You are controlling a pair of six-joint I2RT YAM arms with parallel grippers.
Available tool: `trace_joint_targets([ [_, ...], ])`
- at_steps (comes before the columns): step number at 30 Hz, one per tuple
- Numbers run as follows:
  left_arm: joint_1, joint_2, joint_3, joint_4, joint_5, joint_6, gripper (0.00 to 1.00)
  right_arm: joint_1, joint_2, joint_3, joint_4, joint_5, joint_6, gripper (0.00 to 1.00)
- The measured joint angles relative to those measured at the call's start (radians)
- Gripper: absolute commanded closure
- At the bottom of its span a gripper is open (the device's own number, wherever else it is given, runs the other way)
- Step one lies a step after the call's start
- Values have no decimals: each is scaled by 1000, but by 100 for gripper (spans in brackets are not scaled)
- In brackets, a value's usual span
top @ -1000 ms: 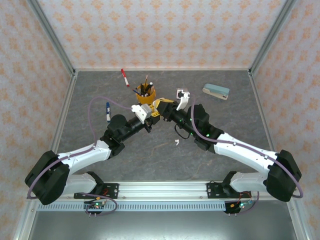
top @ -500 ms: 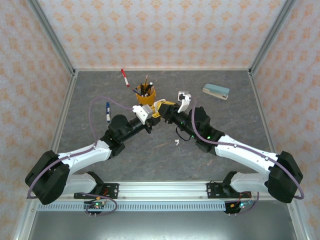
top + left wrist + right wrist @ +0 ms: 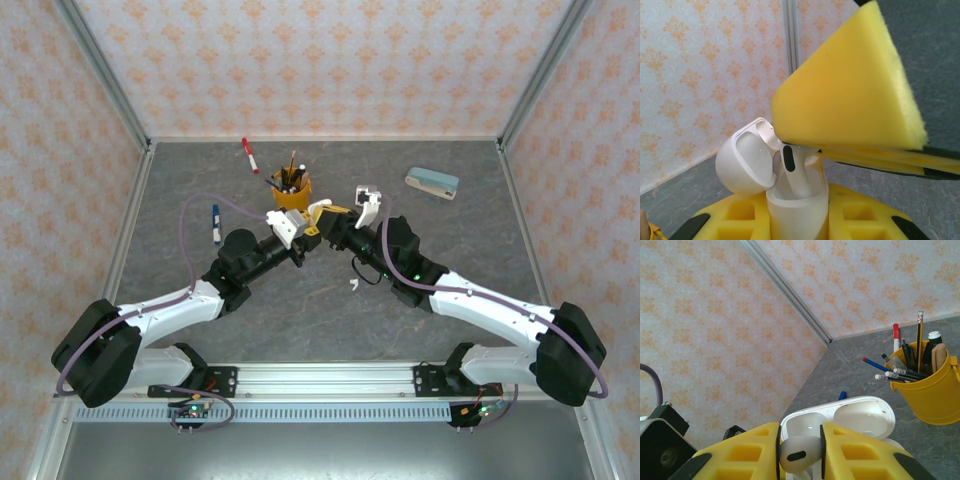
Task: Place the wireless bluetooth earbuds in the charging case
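A: Right claw state?
B: Right claw (image 3: 799,439) was closed on a white earbud (image 3: 796,455), with one yellow finger (image 3: 747,452) on each side of it.
A: Left claw?
B: Left claw (image 3: 797,222) was clamped on the lower shell of the charging case (image 3: 797,210). The lid (image 3: 745,162) was hinged open, to the left in that wrist view.
A: Earbud versus case?
B: The earbud sat at the mouth of the case, lower part inside the well and head above the rim. Fully seated or not: could not tell.
A: Location of the pair?
B: Both claws met above the middle of the surface (image 3: 470,230), just in front of the yellow pencil cup (image 3: 292,187).
A: Other items logged?
B: A second white earbud (image 3: 353,286) lay loose on the surface near the right arm. A teal oblong item (image 3: 432,183) was at far right, and a red marker (image 3: 248,155) and a blue marker (image 3: 216,222) at left
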Motion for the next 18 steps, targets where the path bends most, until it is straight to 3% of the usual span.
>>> trace_joint_targets([
  [18, 0, 0, 0, 2, -4, 0, 100, 8, -24, -2, -31, 44, 27, 55],
])
